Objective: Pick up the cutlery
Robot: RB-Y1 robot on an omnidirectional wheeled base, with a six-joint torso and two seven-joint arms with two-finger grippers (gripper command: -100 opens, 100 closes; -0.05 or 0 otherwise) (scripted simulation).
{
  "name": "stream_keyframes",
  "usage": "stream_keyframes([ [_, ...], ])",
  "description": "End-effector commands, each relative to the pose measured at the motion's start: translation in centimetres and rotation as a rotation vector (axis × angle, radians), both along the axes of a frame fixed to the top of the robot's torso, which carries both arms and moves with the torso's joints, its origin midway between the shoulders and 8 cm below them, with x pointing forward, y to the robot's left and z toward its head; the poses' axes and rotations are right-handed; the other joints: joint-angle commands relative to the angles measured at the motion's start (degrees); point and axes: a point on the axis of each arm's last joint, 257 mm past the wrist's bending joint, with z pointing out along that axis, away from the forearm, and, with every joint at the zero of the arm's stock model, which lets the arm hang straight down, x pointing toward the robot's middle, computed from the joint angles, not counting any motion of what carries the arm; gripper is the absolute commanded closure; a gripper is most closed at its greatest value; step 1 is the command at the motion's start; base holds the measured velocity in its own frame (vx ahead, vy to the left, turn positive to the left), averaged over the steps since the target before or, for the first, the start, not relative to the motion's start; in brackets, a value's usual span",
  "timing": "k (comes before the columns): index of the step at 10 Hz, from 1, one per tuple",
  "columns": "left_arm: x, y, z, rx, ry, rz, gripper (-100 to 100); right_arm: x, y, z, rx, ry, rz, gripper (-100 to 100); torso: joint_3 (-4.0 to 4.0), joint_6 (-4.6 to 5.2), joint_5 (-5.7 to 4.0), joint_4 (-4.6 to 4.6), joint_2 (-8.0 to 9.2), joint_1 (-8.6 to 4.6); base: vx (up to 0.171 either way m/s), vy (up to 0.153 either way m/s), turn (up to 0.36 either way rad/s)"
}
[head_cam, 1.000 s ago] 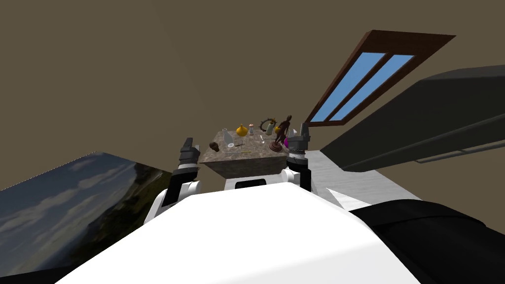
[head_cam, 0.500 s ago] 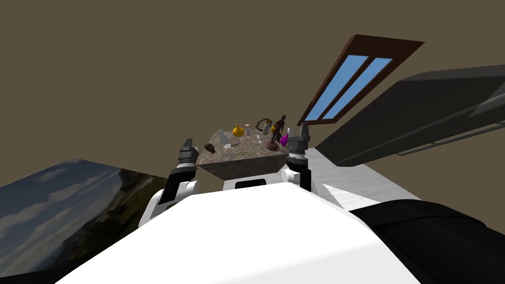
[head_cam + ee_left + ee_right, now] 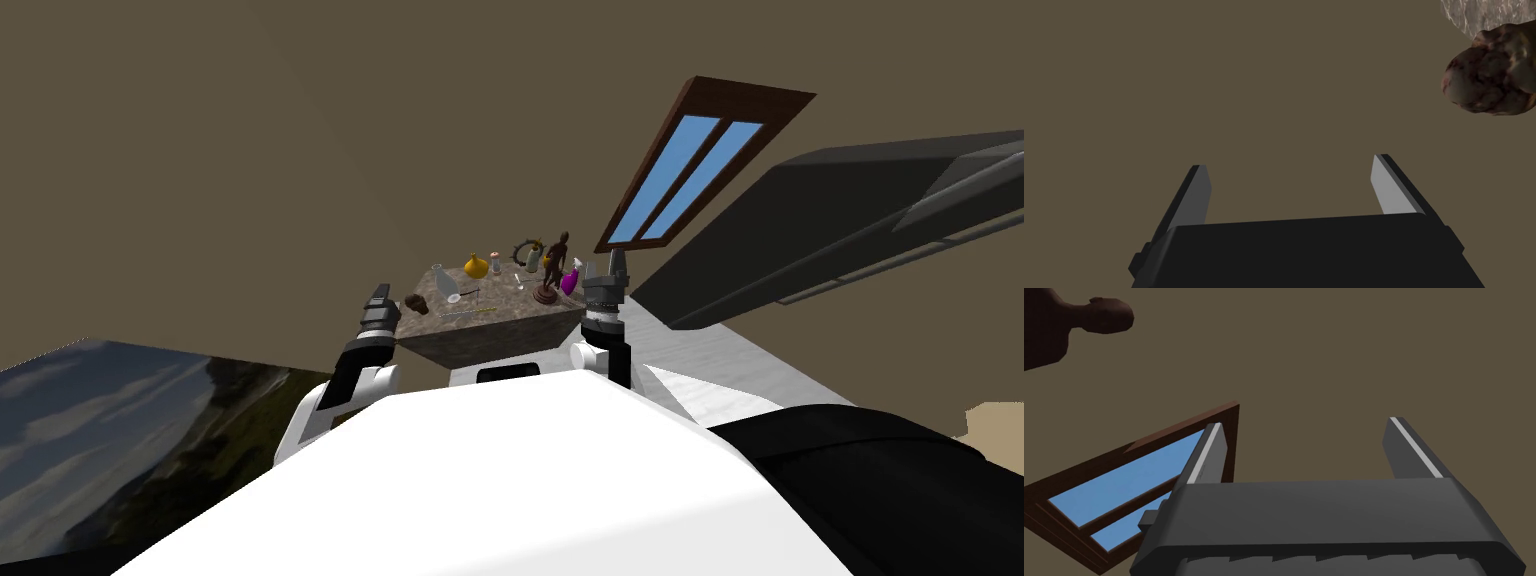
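left gripper (image 3: 1289, 162) spread, raised at table (image 3: 512, 312) | right gripper (image 3: 1306, 423) spread, raised | cutlery (image 3: 468, 312) seemingly lying there

Cutlery (image 3: 468, 312) on table (image 3: 505, 303), left of figurine (image 3: 553, 262)

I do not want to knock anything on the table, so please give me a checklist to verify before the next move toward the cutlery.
1. Left gripper open and empty: ok.
2. Right gripper open and empty: ok.
3. Cutlery found, lying on the stone table: ok.
4. A gripper above the cutlery: not ok; both are beside the table's edges.
5. Free approach: not ok; brown lump close to the left one, dark figurine close to the right one.
6. Kind of cutlery: cannot tell.
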Motion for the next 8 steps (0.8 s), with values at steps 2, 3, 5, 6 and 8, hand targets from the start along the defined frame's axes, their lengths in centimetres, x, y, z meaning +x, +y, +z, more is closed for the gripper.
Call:
stream_keyframes([
  [2, 0.0, 1.2, -1.2, -0.013, 0.056, 0.032, -100, 0.0, 0.0, 0.0, 0.0, 0.0, 0.0, 0, 0.0, 0.01, 0.0, 0.0, 0.0, -0.02, 0.002, -0.028, -0.1],
  [3, 0.0, 1.9, -1.4, -0.016, 0.073, 0.049, -100, 0.0, 0.0, 0.0, 0.0, 0.0, 0.0, 0, 0.0, 0.0, 0.0, 0.0, 0.0, 0.01, 0.001, -0.033, -0.166],
  [5, -0.1, 2.7, -2.2, -0.027, 0.111, 0.074, -100, 0.0, 0.0, 0.0, 0.0, 0.0, 0.0, 0, 0.0, -0.01, 0.0, 0.0, 0.0, 0.01, 0.001, -0.028, -0.106],
  [6, -0.2, 3.0, -2.8, -0.034, 0.135, 0.083, -100, 0.0, 0.0, 0.0, 0.0, 0.0, 0.0, 0, 0.0, 0.02, 0.0, 0.0, 0.0, -0.02, 0.001, -0.024, -0.067],
  [8, -0.3, 3.8, -3.4, -0.044, 0.165, 0.107, -100, 0.0, 0.0, 0.0, 0.0, 0.0, 0.0, 0, 0.0, -0.02, 0.01, 0.0, 0.0, 0.06, 0.003, -0.017, -0.064],
])
